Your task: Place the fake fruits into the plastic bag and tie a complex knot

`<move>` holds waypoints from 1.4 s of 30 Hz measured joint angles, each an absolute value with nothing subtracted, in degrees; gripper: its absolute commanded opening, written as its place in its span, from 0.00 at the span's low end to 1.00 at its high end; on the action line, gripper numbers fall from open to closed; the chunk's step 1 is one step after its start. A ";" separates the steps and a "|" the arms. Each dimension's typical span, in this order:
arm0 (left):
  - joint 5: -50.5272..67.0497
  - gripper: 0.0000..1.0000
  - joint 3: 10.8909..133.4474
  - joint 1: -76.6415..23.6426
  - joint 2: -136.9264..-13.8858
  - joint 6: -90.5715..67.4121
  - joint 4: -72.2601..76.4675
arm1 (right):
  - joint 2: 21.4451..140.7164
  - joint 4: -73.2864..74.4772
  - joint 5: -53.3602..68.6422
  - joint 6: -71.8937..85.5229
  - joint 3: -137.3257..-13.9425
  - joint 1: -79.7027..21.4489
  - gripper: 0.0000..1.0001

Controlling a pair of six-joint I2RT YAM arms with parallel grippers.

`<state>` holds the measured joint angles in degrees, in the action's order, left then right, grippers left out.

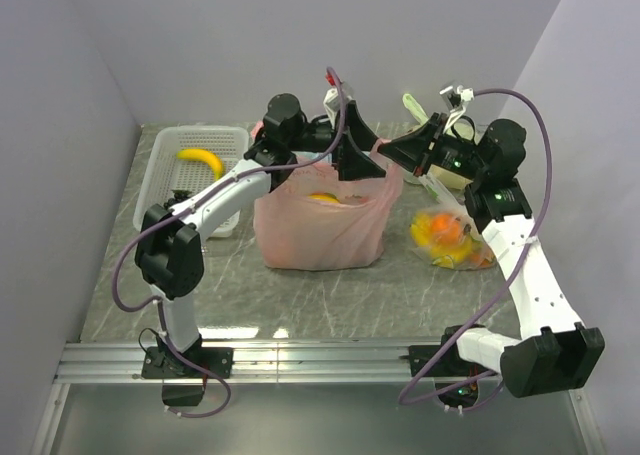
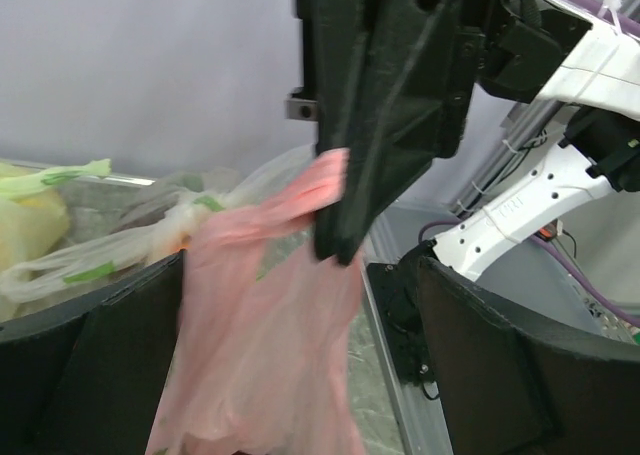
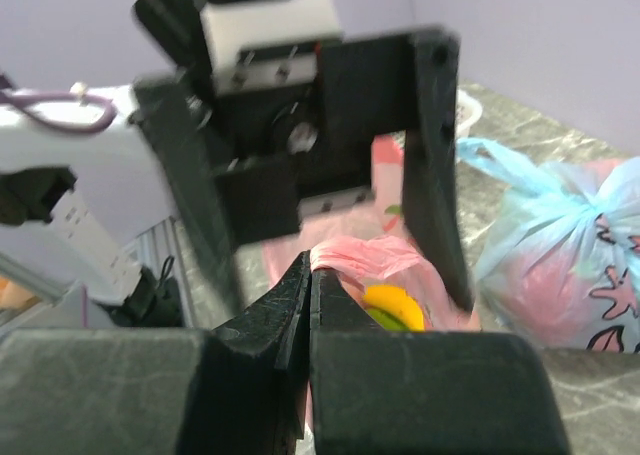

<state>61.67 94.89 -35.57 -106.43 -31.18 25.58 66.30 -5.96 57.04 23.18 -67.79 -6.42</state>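
Observation:
The pink plastic bag (image 1: 320,230) stands open in the middle of the table with a yellow fruit (image 1: 323,197) inside; the fruit also shows in the right wrist view (image 3: 392,306). My right gripper (image 3: 311,266) is shut on the bag's right handle (image 3: 368,255) and holds it up. It shows in the top view (image 1: 384,151) and in the left wrist view (image 2: 340,237). My left gripper (image 1: 360,160) is open wide, its jaws on either side of the right gripper's tip and the pink handle (image 2: 300,200). A banana (image 1: 201,159) lies in the white basket (image 1: 160,190).
A clear bag of orange and yellow fruits (image 1: 450,237) lies at the right of the table. A knotted light blue bag (image 3: 560,245) and a pale green bag (image 2: 40,210) lie at the back. Grey walls close in on three sides.

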 measured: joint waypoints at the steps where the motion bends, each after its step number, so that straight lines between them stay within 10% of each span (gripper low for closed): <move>1: 61.56 0.99 94.98 -36.21 -106.52 -30.96 25.23 | 66.67 -6.61 56.18 23.40 -67.79 -6.85 0.00; 7: 58.13 0.94 96.05 -39.27 -106.52 -27.27 21.96 | 67.20 -7.40 49.17 24.23 -67.79 -9.74 0.00; 11: 55.07 0.56 96.90 -39.92 -106.59 -25.65 19.11 | 66.81 -7.33 44.56 24.62 -67.79 -11.62 0.00; 15: 54.17 0.14 97.54 -39.40 -106.67 -25.43 17.54 | 65.56 -6.83 41.85 24.40 -67.81 -12.10 0.34; 18: 54.15 0.01 97.54 -39.03 -106.76 -26.65 17.56 | 64.53 -4.82 41.85 23.46 -67.85 -10.96 0.44; 28: 55.16 0.01 97.51 -38.04 -107.55 -28.21 18.15 | 61.65 7.55 48.95 14.74 -69.69 -3.14 0.80; 42: 63.70 0.03 99.90 -37.69 -111.50 -36.64 27.29 | 64.38 2.50 64.12 -1.28 -58.08 0.30 0.86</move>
